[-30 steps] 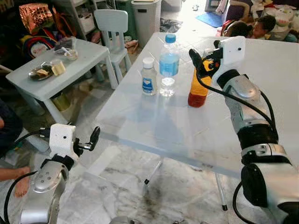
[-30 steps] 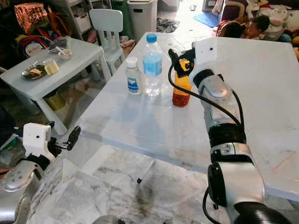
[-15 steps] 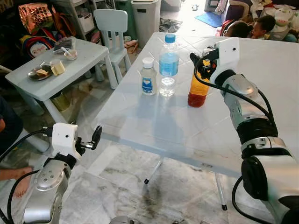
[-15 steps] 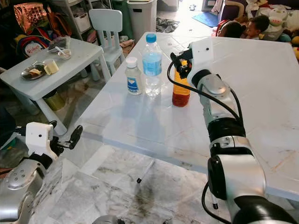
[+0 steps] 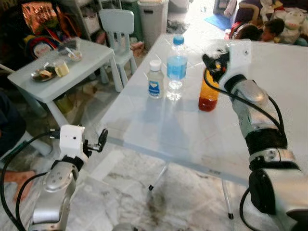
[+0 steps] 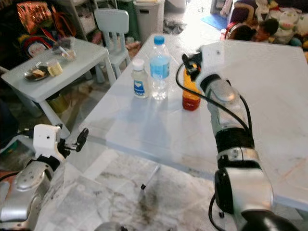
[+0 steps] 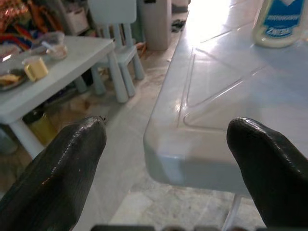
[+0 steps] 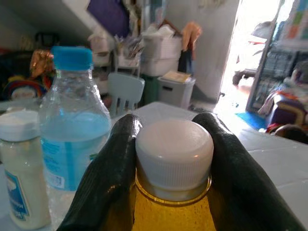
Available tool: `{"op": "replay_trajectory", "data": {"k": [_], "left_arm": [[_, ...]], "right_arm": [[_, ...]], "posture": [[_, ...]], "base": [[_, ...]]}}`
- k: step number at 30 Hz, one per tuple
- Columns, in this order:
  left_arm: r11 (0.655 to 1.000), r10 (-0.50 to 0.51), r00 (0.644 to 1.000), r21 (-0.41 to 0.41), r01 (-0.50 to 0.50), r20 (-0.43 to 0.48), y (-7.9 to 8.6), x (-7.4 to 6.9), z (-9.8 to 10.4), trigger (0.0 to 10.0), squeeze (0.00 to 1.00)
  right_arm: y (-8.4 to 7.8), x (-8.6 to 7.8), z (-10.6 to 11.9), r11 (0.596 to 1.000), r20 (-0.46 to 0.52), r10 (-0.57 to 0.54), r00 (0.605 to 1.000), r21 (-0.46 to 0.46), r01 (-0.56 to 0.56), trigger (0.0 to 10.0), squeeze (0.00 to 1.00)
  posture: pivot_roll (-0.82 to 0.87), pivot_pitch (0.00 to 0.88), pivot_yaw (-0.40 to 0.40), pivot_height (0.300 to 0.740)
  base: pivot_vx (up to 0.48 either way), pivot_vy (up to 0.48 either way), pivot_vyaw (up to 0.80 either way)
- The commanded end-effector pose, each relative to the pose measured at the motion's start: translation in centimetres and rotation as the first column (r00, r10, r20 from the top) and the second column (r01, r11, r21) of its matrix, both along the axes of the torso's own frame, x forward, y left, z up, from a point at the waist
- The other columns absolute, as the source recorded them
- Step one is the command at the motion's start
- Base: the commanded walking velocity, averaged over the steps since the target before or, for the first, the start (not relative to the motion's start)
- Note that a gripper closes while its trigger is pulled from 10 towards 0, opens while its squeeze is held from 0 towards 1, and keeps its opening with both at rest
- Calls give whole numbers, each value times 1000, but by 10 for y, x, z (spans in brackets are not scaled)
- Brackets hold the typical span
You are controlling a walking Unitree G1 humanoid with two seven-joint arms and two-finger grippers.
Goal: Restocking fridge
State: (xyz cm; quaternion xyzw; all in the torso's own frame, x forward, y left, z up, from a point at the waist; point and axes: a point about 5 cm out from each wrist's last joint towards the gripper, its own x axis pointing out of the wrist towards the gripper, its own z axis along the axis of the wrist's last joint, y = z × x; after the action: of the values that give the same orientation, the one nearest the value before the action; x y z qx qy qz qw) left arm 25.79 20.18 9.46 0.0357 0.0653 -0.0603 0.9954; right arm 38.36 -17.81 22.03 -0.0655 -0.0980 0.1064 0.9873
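Three bottles stand in the upper middle of the frame on the white desk (image 5: 159,130): a small white bottle (image 5: 155,79), a blue-capped water bottle (image 5: 176,68) and an orange bottle (image 5: 210,91). The right tool (image 8: 173,159) flanks the orange bottle's white cap (image 8: 174,153), seemingly touching it. The left tool (image 7: 168,159) gapes wide at lower left, near the desk's corner.

Silver jointed arms, black elbow bands, black cables, white wrist boxes; rubbery-looking black fingers (image 7: 57,173), slightly blurred.
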Motion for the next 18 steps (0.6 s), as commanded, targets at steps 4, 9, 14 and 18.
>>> {"op": "replay_trajectory", "data": {"k": [4, 9, 14, 18], "left_arm": [[999, 39, 999, 22, -39, -15, 5, 3, -5, 10000, 0], [998, 50, 999, 39, -49, -19, 5, 8, -10, 10000, 0], [998, 54, 999, 32, -54, -5, 3, 14, -9, 10000, 0], [998, 55, 998, 31, -55, 0, 2, 16, -10, 10000, 0]], "right_arm": [[11, -21, 3, 997, 124, -10, 992, -75, 19, 0, 0], [23, -49, -6, 1000, 132, 1, 991, -1, 0, 7686, 0], [28, -64, -19, 998, 121, -34, 992, 50, 28, 10000, 0], [33, -69, -22, 997, 110, -34, 993, 66, 27, 10000, 0]], "posture": [[53, 0, 29, 740], [33, 0, 24, 740], [20, 0, 19, 740], [13, 0, 17, 740]], "base": [[0, 0, 0], [0, 0, 0], [0, 0, 0], [0, 0, 0]]}}
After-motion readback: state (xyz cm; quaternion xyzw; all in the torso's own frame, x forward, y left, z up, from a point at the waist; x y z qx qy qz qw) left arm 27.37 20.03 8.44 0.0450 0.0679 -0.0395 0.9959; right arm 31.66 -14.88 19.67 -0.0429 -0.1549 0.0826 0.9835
